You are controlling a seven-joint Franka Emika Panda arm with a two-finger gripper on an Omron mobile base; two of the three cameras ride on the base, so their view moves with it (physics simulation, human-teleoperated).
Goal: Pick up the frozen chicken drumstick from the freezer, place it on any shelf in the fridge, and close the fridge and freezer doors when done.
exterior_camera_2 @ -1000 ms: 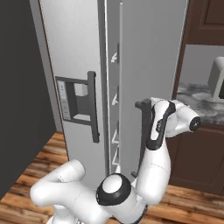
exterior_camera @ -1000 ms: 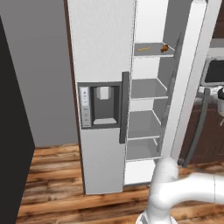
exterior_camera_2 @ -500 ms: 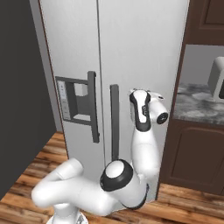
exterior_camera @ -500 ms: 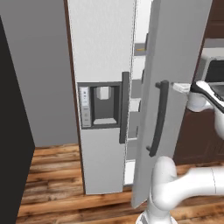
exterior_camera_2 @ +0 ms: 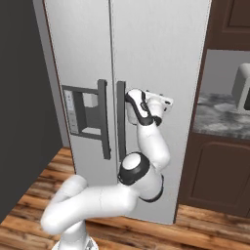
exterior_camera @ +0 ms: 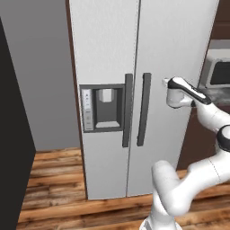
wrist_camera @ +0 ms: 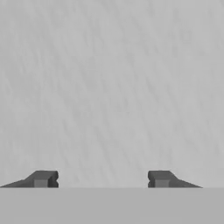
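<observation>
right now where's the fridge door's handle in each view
Left base view: the fridge door handle is a dark upright bar at centre, right of the seam.
Right base view: the handle stands left of centre, just left of the arm's hand.
Hand view: plain white door surface, with no handle in it.
Shared landmark: the water dispenser panel, left of both handles.

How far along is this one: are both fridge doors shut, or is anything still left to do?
Both doors look shut: the narrow freezer door with the dispenser panel and the wide fridge door sit flush, handles side by side. The hand is against the fridge door's face, fingers apart with nothing between them. The drumstick is behind the doors, so its placement cannot be checked. Nothing visible remains except backing the arm away.
</observation>
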